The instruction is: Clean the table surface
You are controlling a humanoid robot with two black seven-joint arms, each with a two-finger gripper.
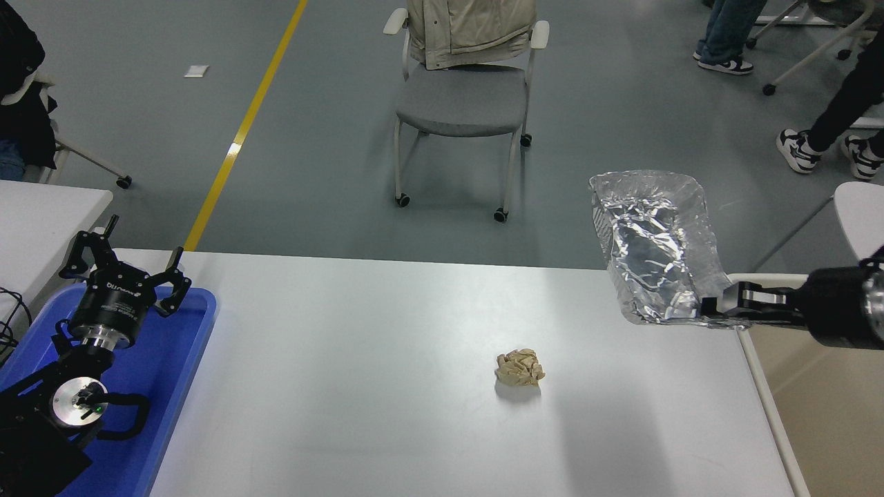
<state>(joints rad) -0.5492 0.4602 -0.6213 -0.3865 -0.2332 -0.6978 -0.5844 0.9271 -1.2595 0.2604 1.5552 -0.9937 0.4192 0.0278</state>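
The white table surface (359, 386) fills the lower middle of the head view. A crumpled beige paper ball (519, 366) lies on it right of centre. My right gripper (711, 309) comes in from the right edge and is shut on the lower corner of a crinkled clear plastic bag (652, 245), holding it tilted in the air above the table's right end. My left gripper (128, 266) is parked at the lower left, open and empty, above the blue plastic tray (200, 324).
A grey chair (461, 103) with a beige jacket stands beyond the table's far edge. A smaller white table (41, 214) is at the left. People's legs and shoes (801, 148) show at the top right. A beige bin (822, 414) stands right of the table.
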